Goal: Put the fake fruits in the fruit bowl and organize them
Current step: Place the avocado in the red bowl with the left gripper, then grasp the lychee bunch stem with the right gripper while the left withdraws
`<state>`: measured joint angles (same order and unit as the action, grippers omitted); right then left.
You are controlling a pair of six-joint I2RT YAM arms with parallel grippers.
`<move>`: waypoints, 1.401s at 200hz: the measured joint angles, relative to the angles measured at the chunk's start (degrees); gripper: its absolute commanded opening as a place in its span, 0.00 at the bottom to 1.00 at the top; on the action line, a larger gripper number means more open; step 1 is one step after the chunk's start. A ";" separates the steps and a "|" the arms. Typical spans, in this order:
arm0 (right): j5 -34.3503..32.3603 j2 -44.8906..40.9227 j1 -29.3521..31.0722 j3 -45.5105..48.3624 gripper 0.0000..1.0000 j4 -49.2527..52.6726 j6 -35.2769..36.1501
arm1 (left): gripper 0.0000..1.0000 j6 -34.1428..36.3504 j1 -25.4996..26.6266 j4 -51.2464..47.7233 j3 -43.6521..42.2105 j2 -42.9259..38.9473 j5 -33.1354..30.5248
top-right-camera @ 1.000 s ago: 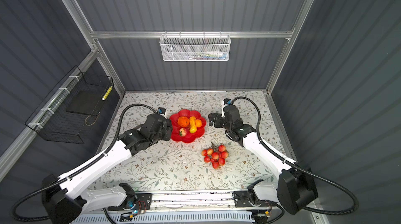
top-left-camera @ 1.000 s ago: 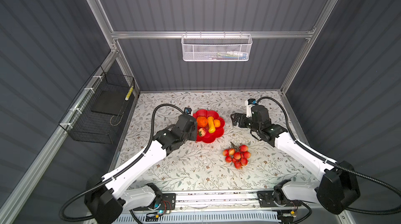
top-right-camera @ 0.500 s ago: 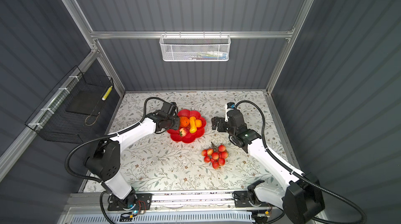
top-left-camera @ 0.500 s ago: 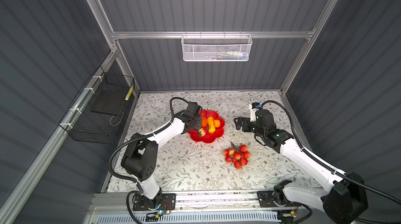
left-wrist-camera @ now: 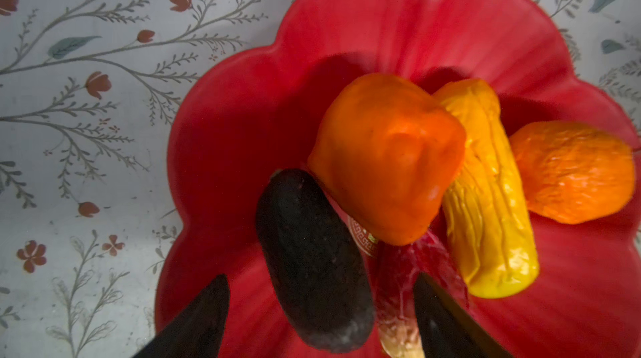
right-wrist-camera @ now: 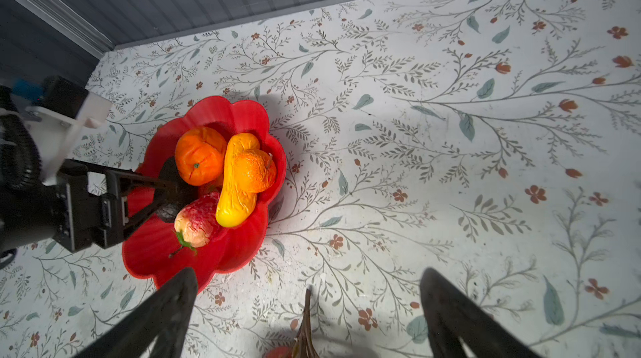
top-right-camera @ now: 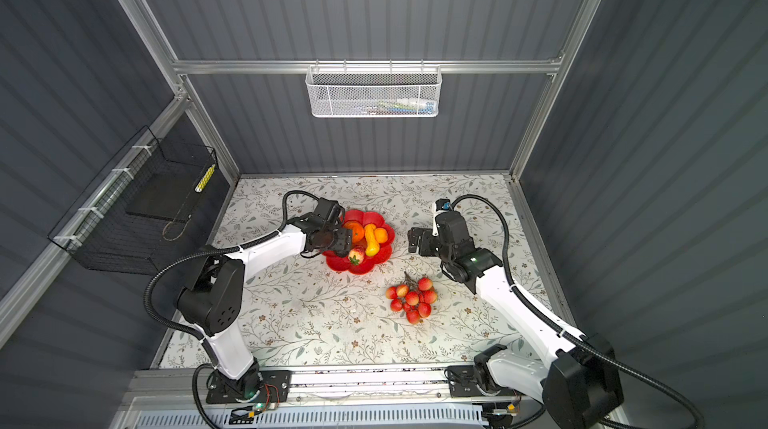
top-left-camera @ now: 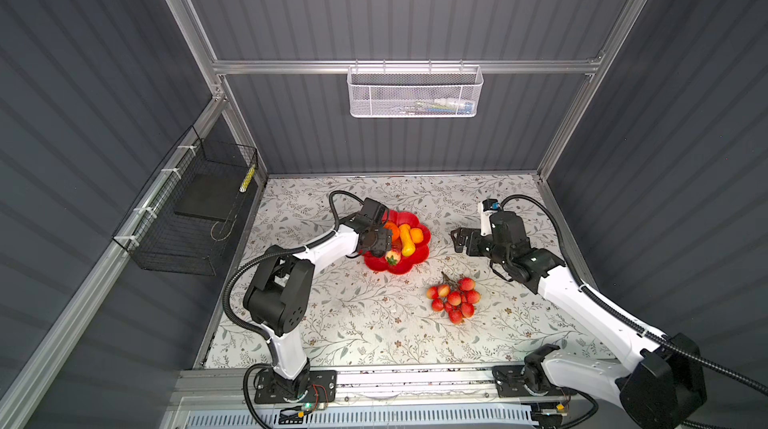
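Note:
The red flower-shaped fruit bowl holds a blocky orange-red fruit, a long yellow fruit, a round orange and a strawberry. My left gripper hangs open over the bowl's left side. The dark avocado lies between its fingers, with a gap on each side. The red berry bunch lies on the table, front right of the bowl. My right gripper is open and empty, right of the bowl and just behind the bunch's stem.
A white mesh basket hangs on the back wall. A black wire basket is fixed to the left wall. The floral tabletop stretches in front of the bowl to a metal rail.
My left gripper has opened and let go of the avocado in the bowl, and its arm has reached forward and down. My right gripper has shifted slightly towards the berry bunch.

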<state>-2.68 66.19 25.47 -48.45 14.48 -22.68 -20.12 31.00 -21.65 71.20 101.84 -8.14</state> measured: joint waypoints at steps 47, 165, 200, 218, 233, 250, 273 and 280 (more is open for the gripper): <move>3.17 -4.02 0.20 1.36 0.94 10.91 -0.94 | 1.00 -0.04 0.00 5.40 -3.63 -16.20 -4.98; 6.86 -8.85 6.71 8.09 0.82 18.91 -8.85 | 1.00 -13.05 -0.09 11.28 -35.56 -54.66 -15.89; 6.78 -5.62 8.11 8.17 0.77 16.59 -9.73 | 1.00 -16.00 -0.09 10.97 -37.20 -55.82 -15.78; 6.10 -4.76 8.28 8.35 0.74 15.56 -9.94 | 1.00 -16.61 -0.09 10.95 -37.20 -55.80 -15.63; 5.46 -4.39 8.35 8.68 0.71 14.99 -9.86 | 1.00 -16.83 -0.09 10.97 -37.20 -55.71 -15.41; 4.70 -3.80 8.39 8.81 0.65 14.34 -9.90 | 1.00 -17.03 -0.09 10.99 -37.20 -55.54 -15.21; 3.78 -2.71 8.39 8.85 0.57 13.33 -9.49 | 1.00 -17.07 -0.09 10.97 -37.20 -55.32 -14.82; 3.52 -2.54 8.39 8.90 0.55 13.05 -9.27 | 1.00 -17.07 -0.09 10.97 -37.20 -55.30 -14.80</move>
<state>0.84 63.66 33.87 -39.55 27.53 -31.94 -37.19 30.92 -10.68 34.00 46.54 -22.94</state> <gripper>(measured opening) 0.578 0.997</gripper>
